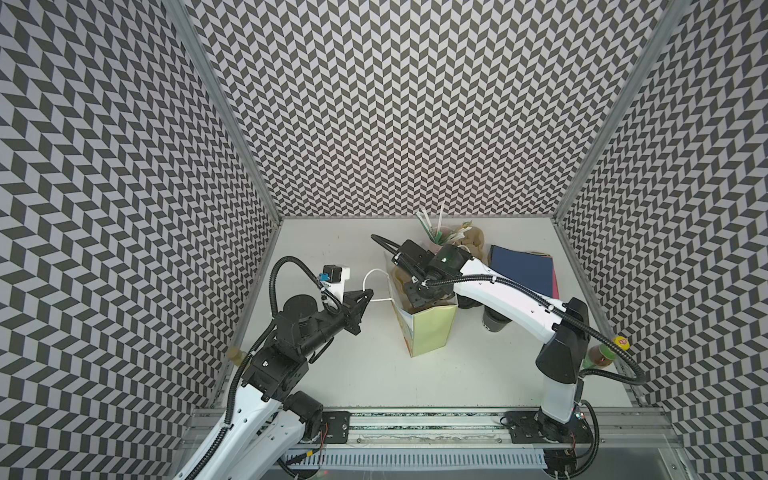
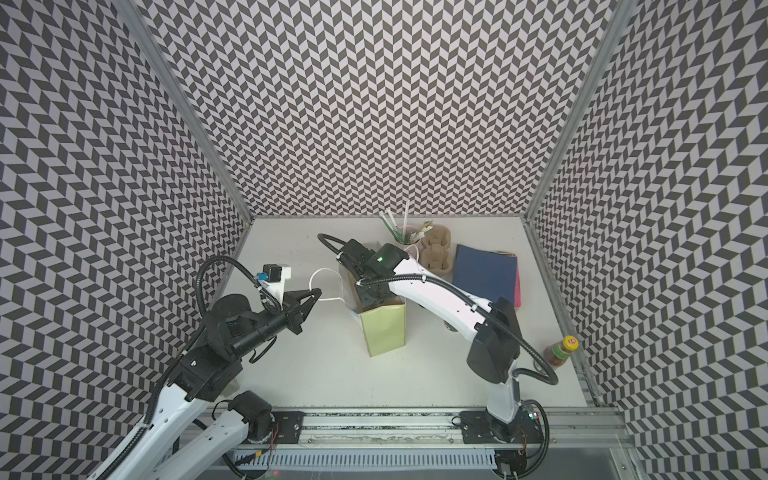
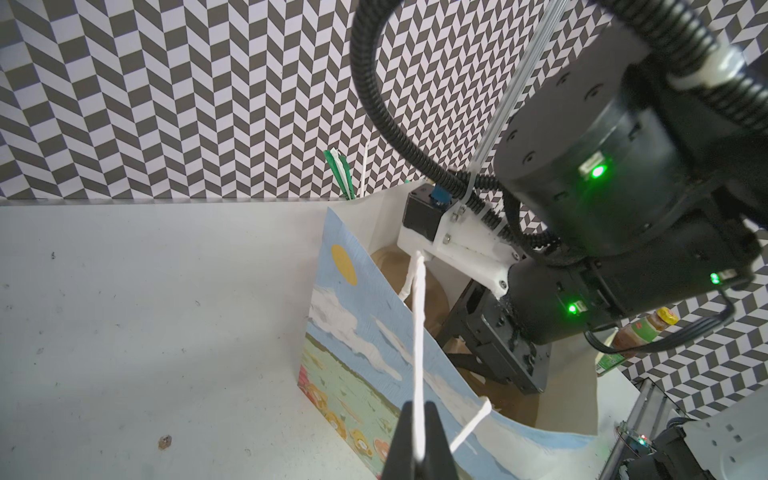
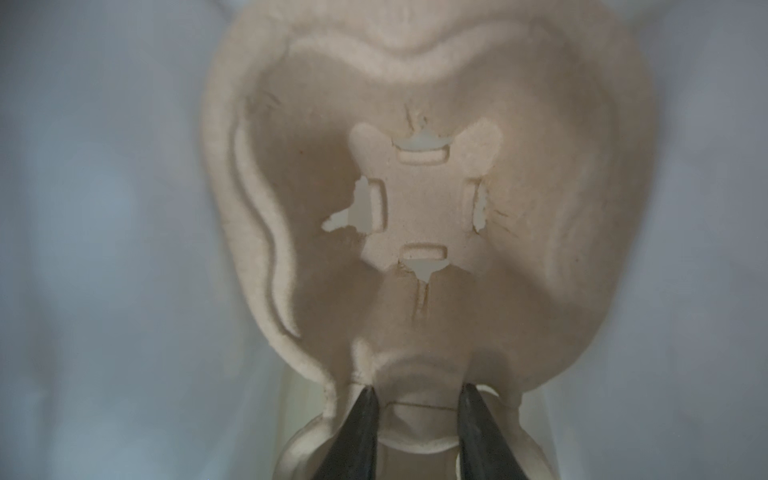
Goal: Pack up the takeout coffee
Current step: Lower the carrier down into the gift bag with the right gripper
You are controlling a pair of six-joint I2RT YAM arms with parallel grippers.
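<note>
Bottle with a yellow cap (image 1: 598, 353) stands by the right edge of the tabletop (image 1: 353, 374), toward its front right corner. Farther in, the left gripper (image 1: 368, 297) reaches from the left side, its jaws pressed together on the white cord handle (image 3: 419, 332) of the gift bag (image 1: 430, 328) and holding that cord taut away from the bag's mouth. The gift bag stands upright near the middle of the tabletop, mouth open.

The takeout coffee (image 1: 493, 322) stands on the tabletop just to the right of the bag and outside it. It is a small black cup, largely hidden under the right forearm, and its top cannot be made out.

The right gripper (image 4: 417, 386) is plunged into the bag from above. In the right wrist view its fingers (image 4: 361, 432) are part spread and straddle the middle hump of a tan pulp cup carrier (image 4: 415, 208), tips pressed against its flanks, with the bag's pale walls all around.

Beyond the coffee, a blue folder (image 1: 523, 270) lies flat over a pink sheet near the right edge. Along the far edge sit a second pulp carrier (image 2: 436, 249) and, just beside it, a cup of straws (image 2: 401, 237).
</note>
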